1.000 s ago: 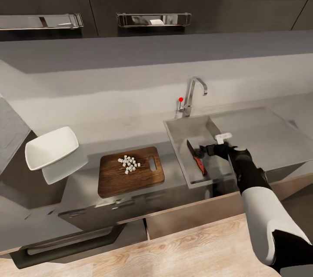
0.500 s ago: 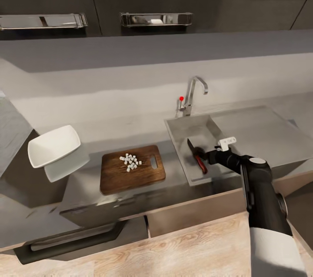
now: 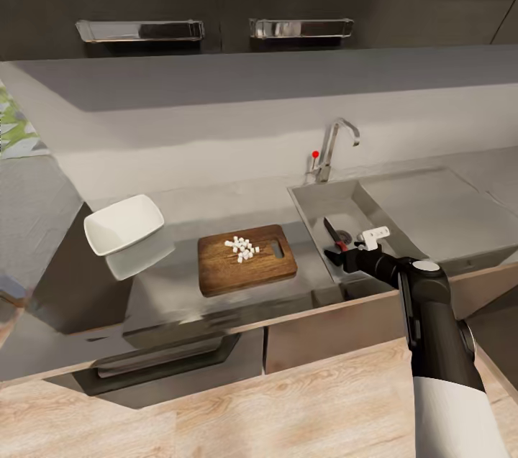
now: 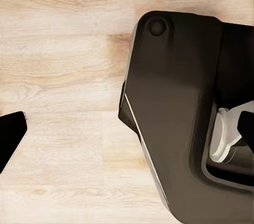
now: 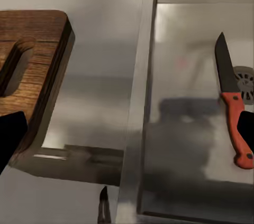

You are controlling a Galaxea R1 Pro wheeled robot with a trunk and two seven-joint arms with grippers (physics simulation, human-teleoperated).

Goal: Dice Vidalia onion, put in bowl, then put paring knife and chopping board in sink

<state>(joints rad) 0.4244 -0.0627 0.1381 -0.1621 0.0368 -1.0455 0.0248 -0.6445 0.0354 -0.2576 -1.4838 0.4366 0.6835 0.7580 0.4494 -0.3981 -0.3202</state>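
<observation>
Paring knife (image 5: 233, 102), small with a dark blade and red handle, lies loose in the grey steel sink (image 3: 314, 200) beside the drain. The right gripper (image 3: 337, 254) hangs above it, open and empty. White diced onion (image 3: 242, 249) sits on the dark brown wooden chopping board (image 3: 216, 273); my guess is the dice must next reach the white square bowl (image 3: 122, 224).

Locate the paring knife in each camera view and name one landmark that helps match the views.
Head view: the paring knife lies in the sink basin, right of the chopping board, just beyond the right gripper.
Right wrist view: the knife lies flat on the basin floor, red handle nearer the camera, blade pointing away, beside the drain.
Left wrist view: the knife is not in this picture.
Shared landmark: the chopping board's end with the slot hole.
</observation>
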